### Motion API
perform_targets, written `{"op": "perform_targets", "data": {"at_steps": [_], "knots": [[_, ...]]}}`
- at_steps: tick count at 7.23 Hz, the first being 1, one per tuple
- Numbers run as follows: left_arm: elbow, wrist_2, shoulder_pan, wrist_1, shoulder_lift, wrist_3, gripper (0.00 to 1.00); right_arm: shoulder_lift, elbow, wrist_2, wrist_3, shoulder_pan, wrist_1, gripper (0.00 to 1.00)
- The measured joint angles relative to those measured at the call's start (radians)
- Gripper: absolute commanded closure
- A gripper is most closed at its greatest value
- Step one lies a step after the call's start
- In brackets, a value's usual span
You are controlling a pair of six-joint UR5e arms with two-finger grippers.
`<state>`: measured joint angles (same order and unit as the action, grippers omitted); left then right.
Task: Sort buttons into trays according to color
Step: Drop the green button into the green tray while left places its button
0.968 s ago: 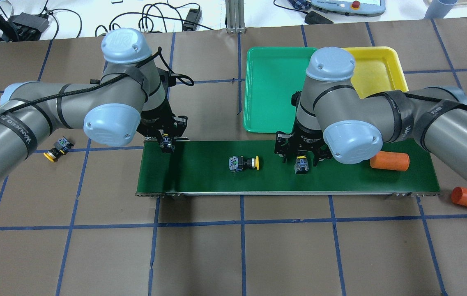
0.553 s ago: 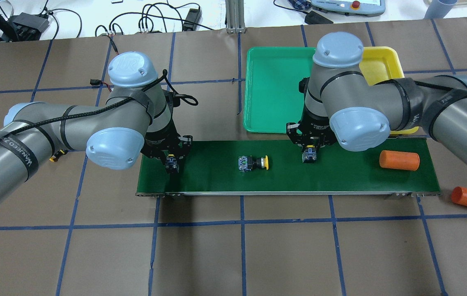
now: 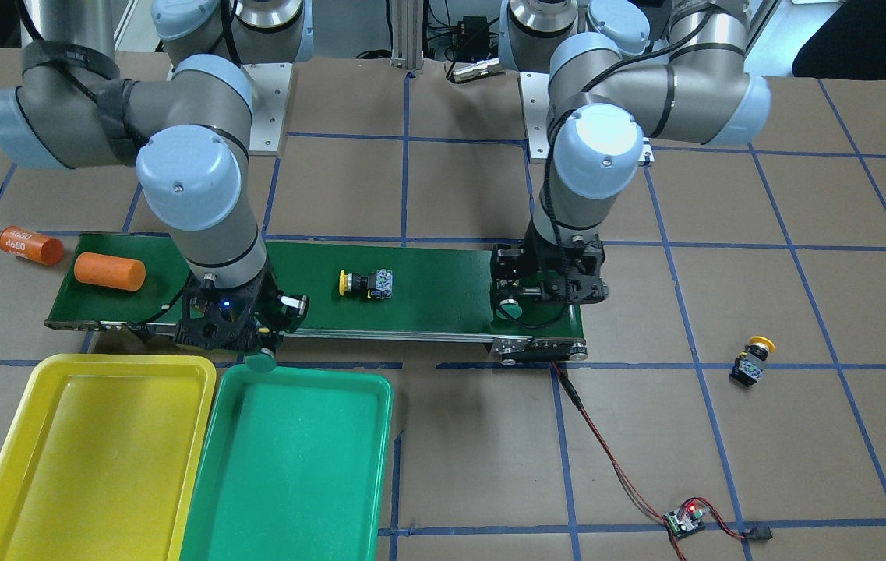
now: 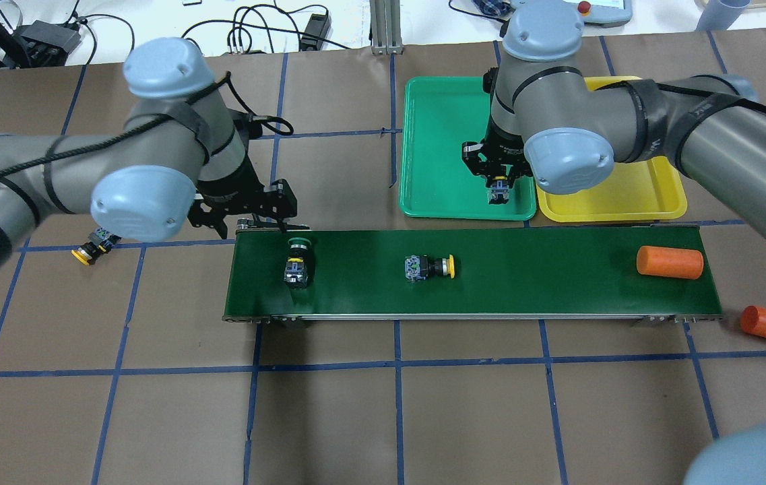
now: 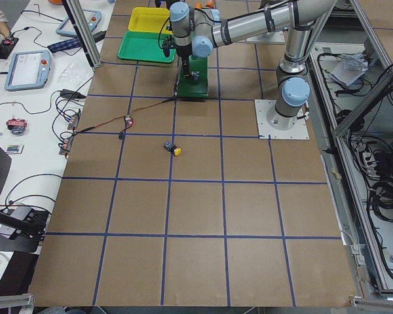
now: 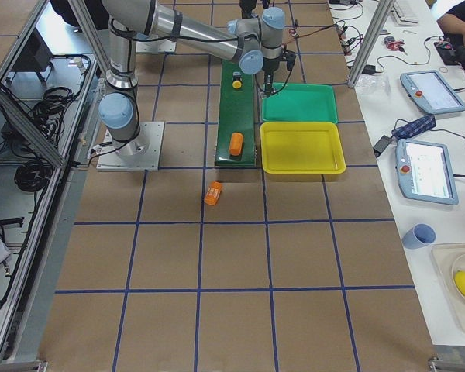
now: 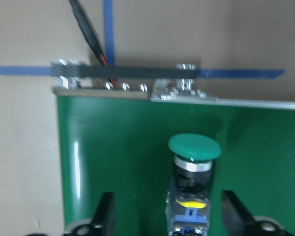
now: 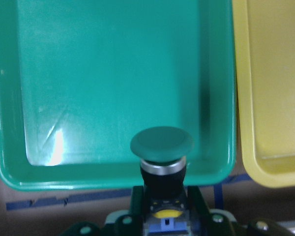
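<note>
Green button held over the green tray

The right end effector (image 4: 498, 178) pinches a green button (image 8: 162, 143) by its squared body above the green tray (image 4: 436, 135), at its near rim. The left end effector (image 4: 248, 217) is spread beside a second green button (image 4: 297, 261) on the belt (image 4: 558, 276). The button looks light and rigid with a slick cap, so the body flanks should grip best.

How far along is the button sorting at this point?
Done: nothing. The green tray and yellow tray are both empty. In hand: the right gripper is shut on a green button, over the green tray's belt-side edge. Left: the second green button on the belt by the open left gripper, one yellow button mid-belt, and the other yellow button on the table.
</note>
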<state>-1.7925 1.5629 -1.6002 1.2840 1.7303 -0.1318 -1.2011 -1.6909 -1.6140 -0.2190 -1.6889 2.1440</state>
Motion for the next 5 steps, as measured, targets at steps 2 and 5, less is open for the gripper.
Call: {"op": "perform_targets", "data": {"at_steps": [2,5], "knots": [[0.061,-0.021,0.14,0.069,0.017,0.183,0.0,0.091,0.02,-0.012,0.001,0.001,0.128,0.0],[0.082,-0.017,0.414,0.005,0.115,0.55,0.0,0.087,0.023,-0.013,-0.003,0.014,0.149,0.0]]}}
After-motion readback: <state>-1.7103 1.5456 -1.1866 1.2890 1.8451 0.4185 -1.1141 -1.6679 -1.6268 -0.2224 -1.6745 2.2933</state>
